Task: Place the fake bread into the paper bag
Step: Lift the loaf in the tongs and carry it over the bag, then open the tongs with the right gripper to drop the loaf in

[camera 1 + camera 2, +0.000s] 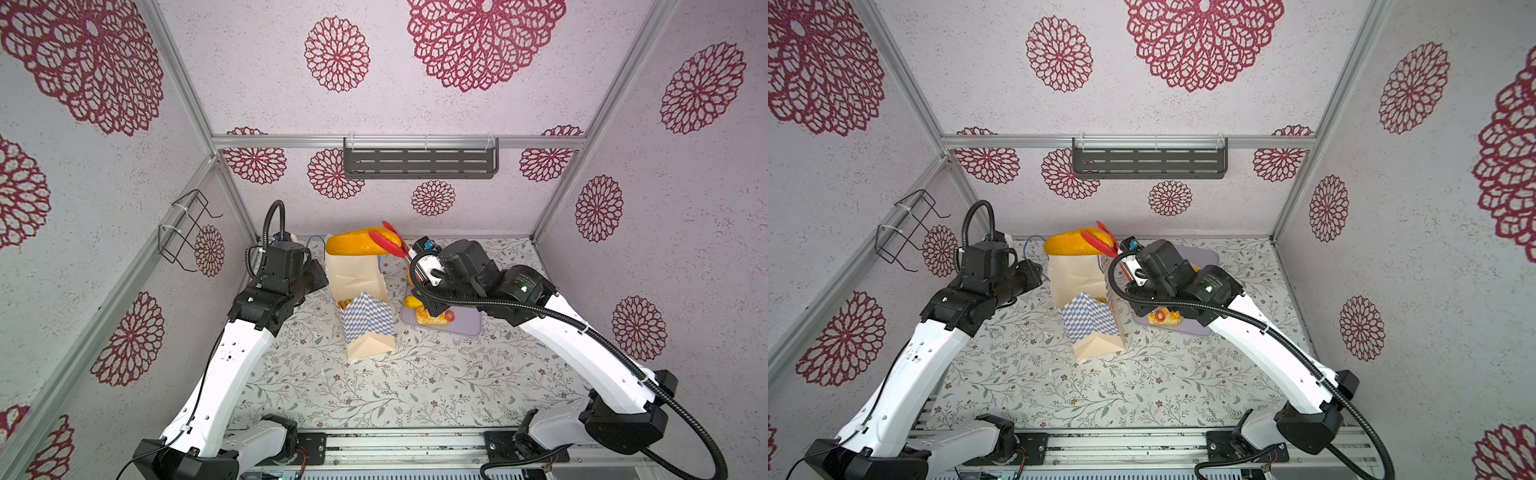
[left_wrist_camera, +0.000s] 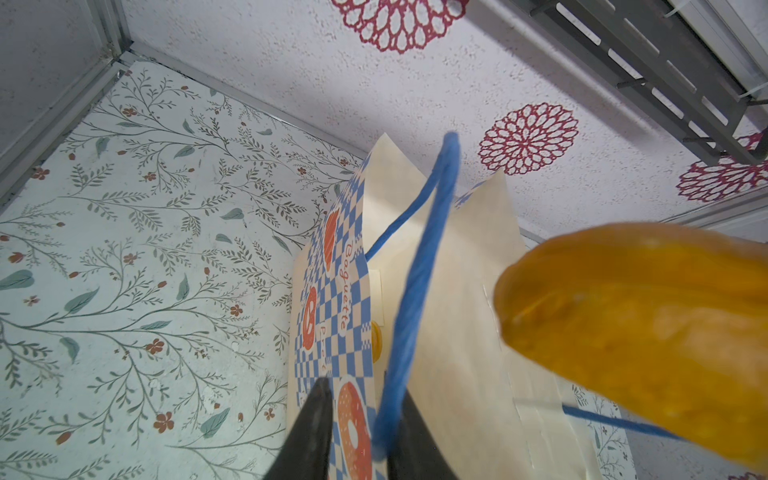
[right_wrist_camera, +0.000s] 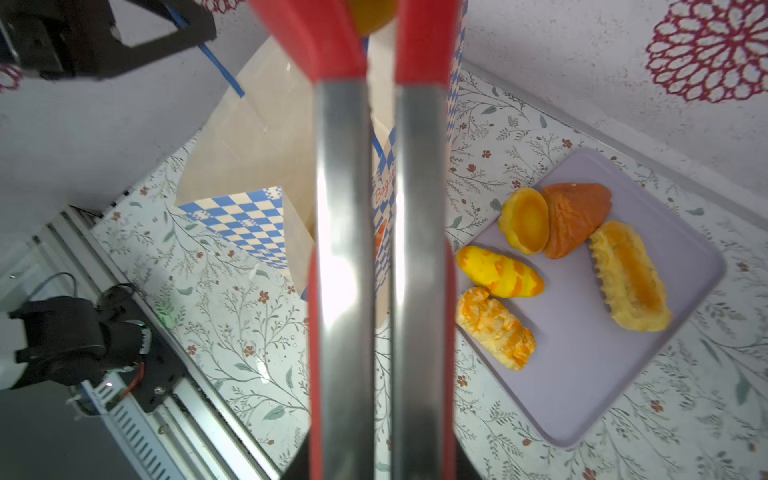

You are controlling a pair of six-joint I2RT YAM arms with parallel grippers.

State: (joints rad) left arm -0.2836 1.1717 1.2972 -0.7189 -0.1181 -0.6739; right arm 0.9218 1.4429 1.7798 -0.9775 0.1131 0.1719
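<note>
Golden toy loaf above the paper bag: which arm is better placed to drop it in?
Right. The right hand grips red-tipped metal tongs clamping the long golden toy loaf above the tall chequered paper bag's mouth; the left hand straddles the blue cord handle.

Paper bag (image 1: 360,291): we find it upright, left of the tray (image 1: 469,328).
Tray: we count five breads (image 3: 498,272) on it.
Loaf (image 1: 349,245): above the bag's mouth, between tongs (image 1: 386,243).
</note>
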